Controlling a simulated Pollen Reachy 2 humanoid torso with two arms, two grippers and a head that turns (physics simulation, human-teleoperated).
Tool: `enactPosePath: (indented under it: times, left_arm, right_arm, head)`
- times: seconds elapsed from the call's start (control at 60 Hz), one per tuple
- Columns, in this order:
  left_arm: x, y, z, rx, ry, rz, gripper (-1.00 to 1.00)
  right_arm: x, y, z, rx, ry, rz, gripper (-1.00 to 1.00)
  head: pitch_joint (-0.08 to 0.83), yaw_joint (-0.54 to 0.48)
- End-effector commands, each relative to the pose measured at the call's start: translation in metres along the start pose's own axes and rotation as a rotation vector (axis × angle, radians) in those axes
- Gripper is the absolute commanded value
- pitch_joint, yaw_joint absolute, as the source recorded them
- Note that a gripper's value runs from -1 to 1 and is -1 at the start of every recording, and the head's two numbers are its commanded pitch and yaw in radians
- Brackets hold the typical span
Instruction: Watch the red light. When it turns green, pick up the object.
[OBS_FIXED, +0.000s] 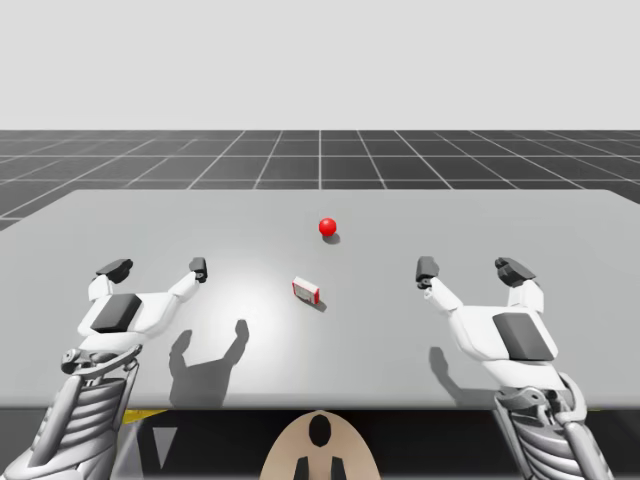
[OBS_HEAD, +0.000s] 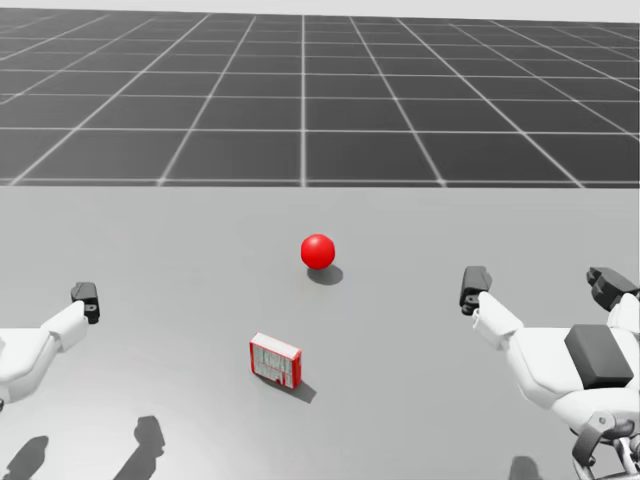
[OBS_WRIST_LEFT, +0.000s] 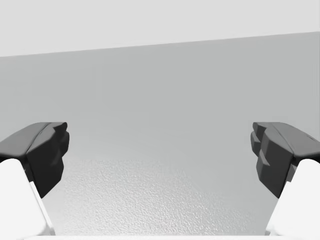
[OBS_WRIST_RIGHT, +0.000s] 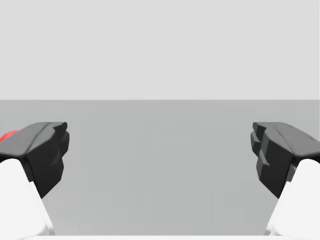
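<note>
The small red-and-white box lies near the middle of the grey table, the red light ball near it toward the far edge, while the robot's left gripper and right gripper hover wide-spread and empty, well apart from it.

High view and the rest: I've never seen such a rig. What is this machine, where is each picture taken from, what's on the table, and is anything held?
A simulated two-armed robot torso sits at a grey table. The high view looks down from above; the head view comes from its head; each wrist view looks along one arm's jaws. The left arm and right arm hover apart, jaws wide open, holding nothing. On the table lie a red ball, which is the signal light, and, nearer the robot, a small red-and-white box.
</note>
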Motion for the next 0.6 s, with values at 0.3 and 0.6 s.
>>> enactPosePath:
  times: [0.3,0.6]
  left_arm:
    - [0.0002,-0.0001,0.0002,-0.001,-0.002,-0.003,-1.0]
    - [-0.0003,-0.0009,0.0005,-0.002,0.0,-0.003,-1.0]
  right_arm:
    - [-0.0007,0.0037,0.0016,0.001,0.006,-0.019,-1.0]
    - [-0.0013,0.0032,0.0017,0.003,0.008,-0.02,-1.0]
  head:
    - [0.417,-0.04]
    - [0.498,-0.01]
